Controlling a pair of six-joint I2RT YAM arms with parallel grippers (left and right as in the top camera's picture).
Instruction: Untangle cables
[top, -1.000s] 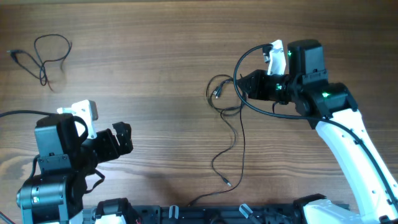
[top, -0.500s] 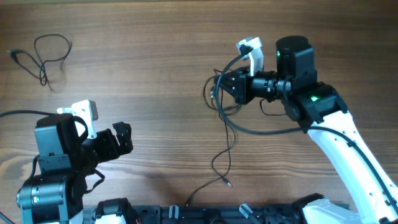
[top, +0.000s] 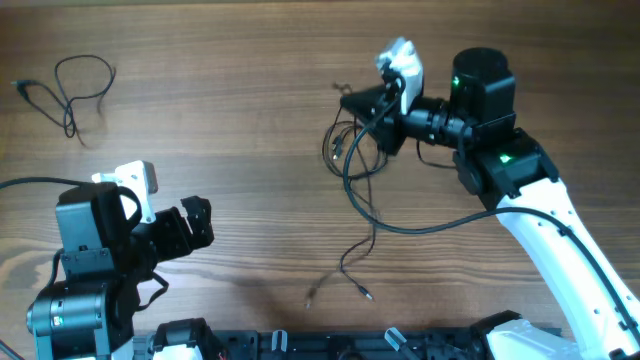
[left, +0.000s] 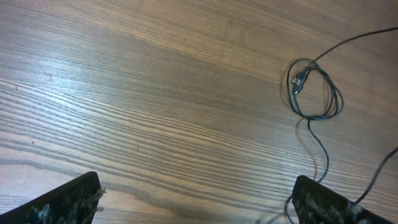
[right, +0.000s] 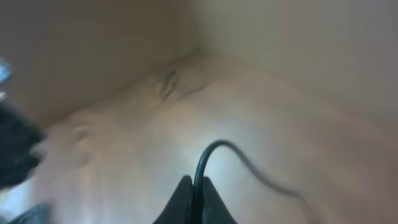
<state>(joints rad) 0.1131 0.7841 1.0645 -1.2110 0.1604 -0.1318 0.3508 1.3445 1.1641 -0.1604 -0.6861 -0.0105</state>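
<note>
While your right gripper (right: 194, 186) is pinched tight on one thin black cord (right: 214, 146) of the small tangle of thin black cables (top: 350, 160) mid brown wooden worktop (top: 230, 120), your left gripper (top: 197, 222) hangs spread wide, well apart; a second, separate thin black cable loop (top: 78, 88) lies far on the left arm's side

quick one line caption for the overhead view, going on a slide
Right gripper shut on the tangled cables mid-table, left gripper open, one loose cable loop far left.

A brown wooden table (top: 230, 60) is spanning the whole overhead view, its grain running left to right in darker and paler streaks.
</note>
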